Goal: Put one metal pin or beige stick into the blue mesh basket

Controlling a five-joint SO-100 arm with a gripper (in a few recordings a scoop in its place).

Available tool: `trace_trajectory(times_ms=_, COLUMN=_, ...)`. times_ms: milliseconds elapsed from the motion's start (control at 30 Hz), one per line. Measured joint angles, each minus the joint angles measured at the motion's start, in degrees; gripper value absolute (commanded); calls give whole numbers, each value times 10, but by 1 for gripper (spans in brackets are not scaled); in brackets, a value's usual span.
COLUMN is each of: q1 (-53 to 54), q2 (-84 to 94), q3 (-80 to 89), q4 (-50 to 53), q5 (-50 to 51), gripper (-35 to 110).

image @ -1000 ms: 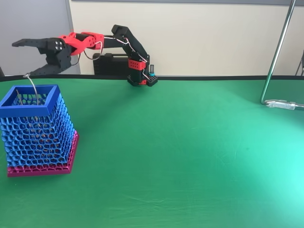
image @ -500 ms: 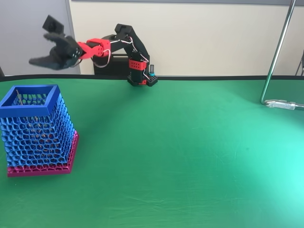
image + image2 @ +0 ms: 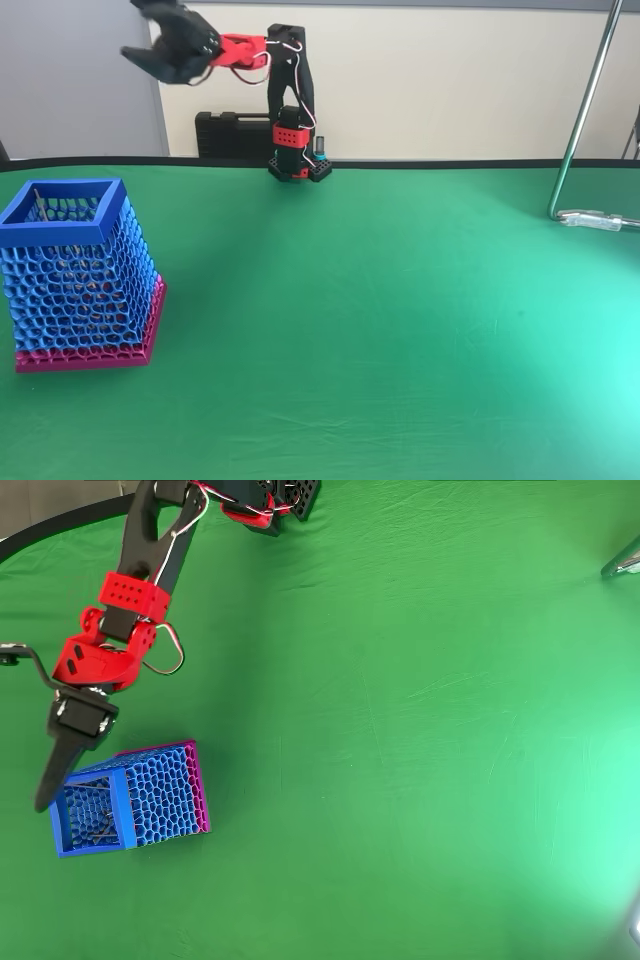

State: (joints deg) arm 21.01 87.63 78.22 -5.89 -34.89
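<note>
A blue mesh basket (image 3: 78, 270) stands upright near the left edge of the green counter (image 3: 400, 330) in the fixed view, its honeycomb walls widening down to a magenta base under a solid blue square rim. Seen from overhead, thin pale pins (image 3: 100, 825) lie at the bottom of the basket (image 3: 130, 800), too fine to count. The robot arm's end effector (image 3: 165, 40) is lifted high above the back of the counter, up and to the right of the basket, its black fingers spread apart and holding nothing. One second ago it hovered just over the basket rim with a curved pin leaning into the opening; since then it has swung up and away toward the arm's base, and the pin no longer sticks out above the rim. In the overhead view one black finger (image 3: 55, 765) overlaps the basket's far left corner. A shiny metal stand (image 3: 585, 120) rises at the right edge, and a black case (image 3: 232, 135) sits behind the arm's base.
</note>
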Motion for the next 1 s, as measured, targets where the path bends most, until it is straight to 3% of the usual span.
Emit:
trace_trajectory(times_ms=133, q1=-26, q2=91, q3=135, q4=-32, q5=-25, gripper=1)
trace_trajectory(times_ms=600, q1=-78, q2=422, q3=571, q4=-66, q5=-23, gripper=1)
trace_trajectory(times_ms=1000, q1=-112, q2=736, q3=919, q4=-68, q5=78, gripper=0)
